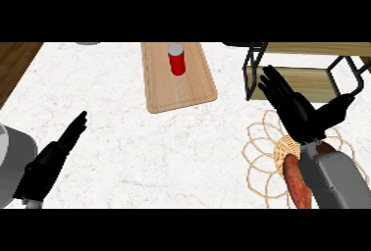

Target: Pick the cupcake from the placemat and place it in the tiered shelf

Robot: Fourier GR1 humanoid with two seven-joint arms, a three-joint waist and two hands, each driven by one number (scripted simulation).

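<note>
the black right hand [301, 115] hovers open and empty over the round woven wicker placemat [261, 142], beside the black-framed wooden tiered shelf [297, 76]. the reddish-brown sweet potato [292, 179] lies half hidden under the grey forearm, which may knock it away.

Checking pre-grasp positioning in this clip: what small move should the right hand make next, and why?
Probably draw the right hand back toward the robot and lower it. Its fingers are straight and hold nothing, and it extends past the woven placemat toward the tiered shelf. The reddish-brown item, likely a sweet potato, lies on the placemat, partly under the forearm.
</note>
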